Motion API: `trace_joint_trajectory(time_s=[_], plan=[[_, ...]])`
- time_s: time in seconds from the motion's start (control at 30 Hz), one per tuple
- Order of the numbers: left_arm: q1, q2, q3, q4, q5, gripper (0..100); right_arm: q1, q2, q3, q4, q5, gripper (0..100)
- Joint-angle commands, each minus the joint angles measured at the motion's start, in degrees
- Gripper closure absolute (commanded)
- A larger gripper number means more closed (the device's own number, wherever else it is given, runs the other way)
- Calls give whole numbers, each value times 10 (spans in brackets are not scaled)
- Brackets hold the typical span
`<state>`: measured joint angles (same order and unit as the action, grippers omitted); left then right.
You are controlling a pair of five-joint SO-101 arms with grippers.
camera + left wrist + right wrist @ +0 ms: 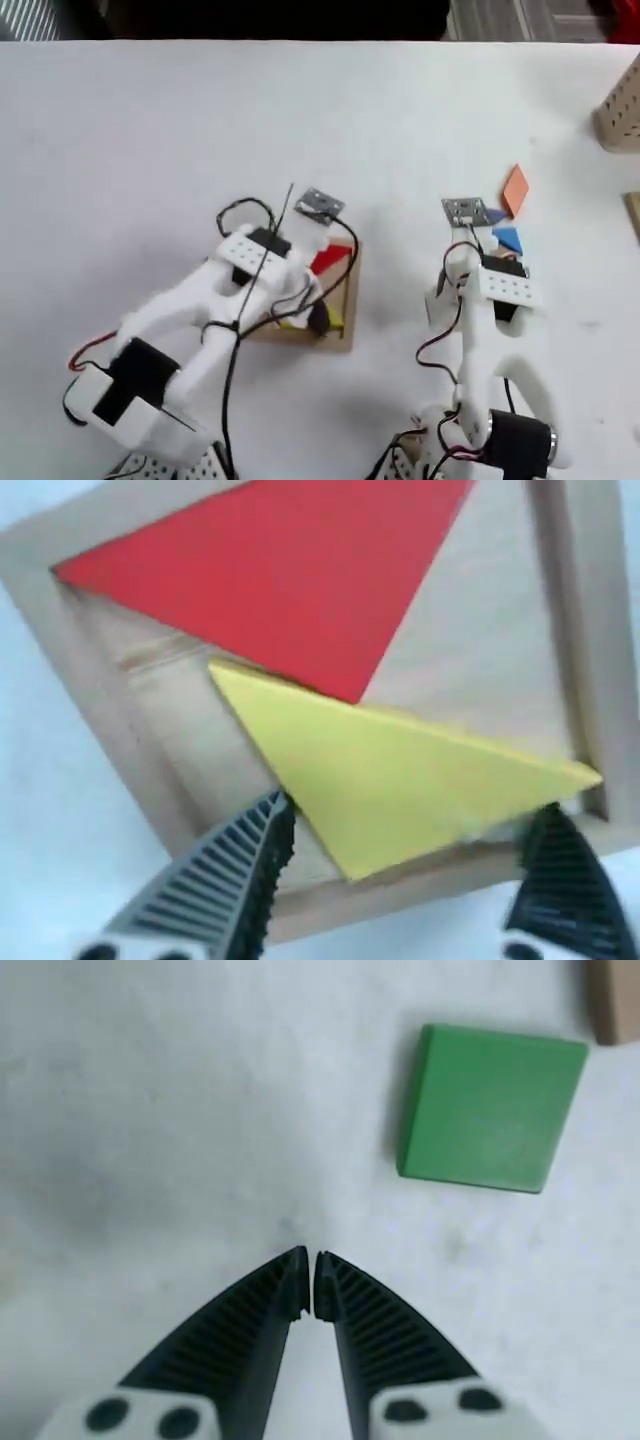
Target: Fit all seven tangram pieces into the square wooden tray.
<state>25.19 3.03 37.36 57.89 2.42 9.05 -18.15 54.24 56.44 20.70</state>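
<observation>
Tray: the square wooden tray (347, 312) is lying on the white tabletop (150, 130) under the left arm and serving as the reference for all positions below.
Red triangle (280, 570): it is lying flat inside the tray with one long edge running along the rim, which is leaving the open floor free for the next piece.
Yellow triangle (400, 780): it is sitting inside the tray, its long edge touching a corner of the red triangle and one sharp tip reaching a tray corner. Judged from this, it is being nudged to seat beside the red one. Whether it is lying fully flat cannot be told.
Left gripper (415, 815): it is hovering over the tray rim nearest the yellow triangle. The fingers (250, 860) are standing wide apart, straddling one corner of that piece and gripping nothing. Contact with its edge cannot be confirmed.
Right gripper (310, 1272): it is hanging over bare tabletop well apart from the tray. Its fingers (250, 1330) are pressed together tip to tip and holding nothing, probably waiting for its turn.
Green square (490, 1110): it is lying loose on the tabletop outside the tray, near the right gripper.
Orange piece (515, 190) and blue piece (507, 240): both are lying outside the tray, on the right arm's side, awaiting placement.
Progress: two pieces are sitting inside the tray.
</observation>
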Motion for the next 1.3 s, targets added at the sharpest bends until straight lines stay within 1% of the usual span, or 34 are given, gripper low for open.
trace_joint_trajectory(time_s=[0.0,0.03,0.07,0.1,0.13,0.27,0.33,0.57,0.73,0.83,1.03,1.17,1.27], plan=[[28,-3,-21,6,-81,904,-6,-15,-2,-3,7,981],[28,-3,-25,6,-104,983,-6,-15,-2,-3,7,981],[28,-3,-31,10,-120,982,-6,-15,-2,-3,7,981],[27,-3,-32,11,-131,944,-6,-15,-2,-3,7,981],[25,-3,-32,7,-132,928,-6,-15,-2,-3,7,981],[29,-3,-39,5,-150,976,-6,-15,-2,-3,8,981],[31,-3,-47,6,-164,979,-6,-15,-2,-3,8,981],[29,-3,-56,10,-160,978,-6,-15,-2,-3,8,981],[33,-3,-57,11,-119,973,-6,-15,-2,-4,8,981],[33,-3,-70,32,-101,973,-6,-15,-2,-4,8,981],[33,-4,-142,122,-78,976,-6,-15,-2,-4,8,981],[31,-47,-150,127,-78,975,-5,-16,-2,-4,8,981],[28,-83,-130,128,-79,972,-4,-16,-2,-4,8,981]])
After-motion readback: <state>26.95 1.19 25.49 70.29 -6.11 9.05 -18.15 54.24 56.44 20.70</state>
